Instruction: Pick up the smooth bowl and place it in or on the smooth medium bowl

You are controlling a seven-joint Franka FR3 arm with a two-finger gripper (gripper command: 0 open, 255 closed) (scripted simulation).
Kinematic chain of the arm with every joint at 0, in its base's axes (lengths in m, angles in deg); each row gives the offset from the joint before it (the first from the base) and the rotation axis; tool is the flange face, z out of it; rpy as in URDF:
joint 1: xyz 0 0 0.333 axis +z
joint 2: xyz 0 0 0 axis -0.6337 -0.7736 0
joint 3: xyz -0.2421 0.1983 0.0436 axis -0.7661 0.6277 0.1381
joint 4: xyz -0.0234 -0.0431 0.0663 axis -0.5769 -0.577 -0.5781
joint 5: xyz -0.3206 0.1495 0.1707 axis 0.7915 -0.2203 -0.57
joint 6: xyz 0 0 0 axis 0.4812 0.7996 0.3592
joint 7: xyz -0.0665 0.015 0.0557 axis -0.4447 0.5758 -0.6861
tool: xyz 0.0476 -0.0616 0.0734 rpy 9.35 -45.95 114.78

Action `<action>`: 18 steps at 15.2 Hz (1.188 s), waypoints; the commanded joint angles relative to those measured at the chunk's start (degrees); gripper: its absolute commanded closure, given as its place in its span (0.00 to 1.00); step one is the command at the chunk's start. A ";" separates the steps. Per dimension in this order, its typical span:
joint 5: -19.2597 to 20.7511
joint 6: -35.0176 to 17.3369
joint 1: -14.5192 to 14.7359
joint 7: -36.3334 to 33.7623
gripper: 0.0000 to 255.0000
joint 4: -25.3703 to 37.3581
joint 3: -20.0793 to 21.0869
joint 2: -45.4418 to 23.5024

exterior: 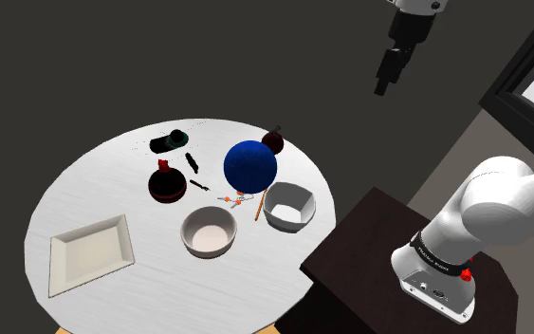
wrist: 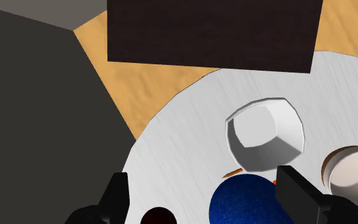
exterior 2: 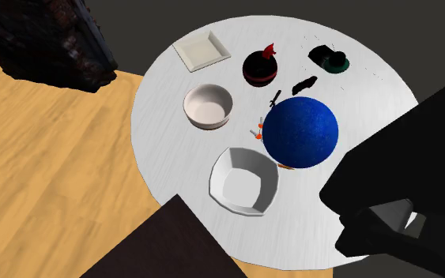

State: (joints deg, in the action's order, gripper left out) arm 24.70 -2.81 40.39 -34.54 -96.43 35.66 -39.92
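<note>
End effector (exterior: 382, 88) open, empty, well above the blue ball (exterior: 249, 165). Faceted white bowl (exterior: 288, 207), my likely pick, sits just beside the ball; round white bowl (exterior: 208, 232) near it. Plan: descend straight, straddle the rim wall farthest from the ball.

Middle of table crowded, rim side open
Gripper (exterior: 381, 88) hangs high, fingers apart, well clear of everything on the table (exterior: 94, 185). Blue ball (exterior: 249, 165) is the tallest obstacle, just beside faceted bowl (exterior: 288, 207), with an orange stick (exterior: 258, 207) lying between them. Dark round pot (exterior: 167, 182) sits near the ball. Round bowl (exterior: 208, 231) open from above. Wide bare strip between it and square plate (exterior: 90, 251)
</note>
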 commanded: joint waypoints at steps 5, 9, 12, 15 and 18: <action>-2.59 -6.15 1.12 -3.09 0.00 -4.25 1.78 -2.44; -5.10 -12.60 2.35 -5.94 0.00 -7.48 3.67 -6.03; -6.92 -17.59 3.29 -7.92 0.00 -9.18 5.15 -9.50; -8.62 -22.63 4.26 -9.79 0.00 -10.23 6.65 -13.60; -10.15 -27.66 5.22 -11.57 0.00 -10.60 8.14 -18.29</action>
State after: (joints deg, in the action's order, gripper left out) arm 15.05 -28.88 45.32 -45.57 -107.02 43.37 -56.71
